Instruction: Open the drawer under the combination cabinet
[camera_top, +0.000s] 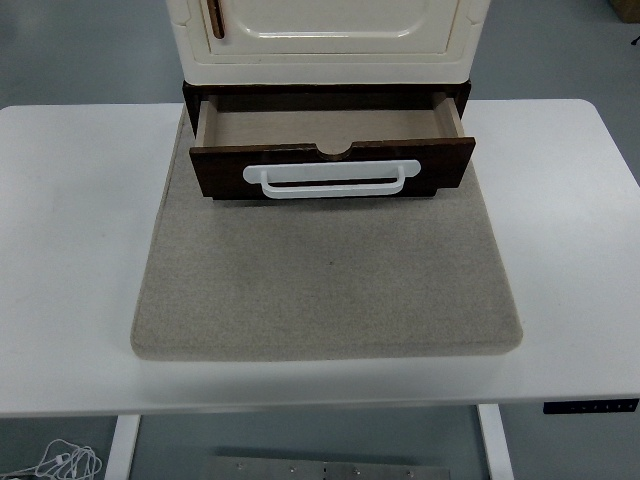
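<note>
Neither robot hand nor arm in view; whether fingers are open or closed cannot be told.

Drawer at the far middle of the table, under the cabinet, pulled out toward the near side. Dark brown front panel with a small half-round notch in its top edge. Inside is pale tan and bare as far as it shows; the back part is hidden under the cabinet body.

White handle runs across the drawer front, a wide flat loop, roughly centred.

Combination cabinet sits directly above the drawer: cream body, closed door with a raised panel, brown door handle at its upper left. Top is cut off by the frame.

Grey felt mat under the cabinet, spreading toward the near edge.

White table bare on left and right of the mat. Small black control panel on the near edge, right.
</note>
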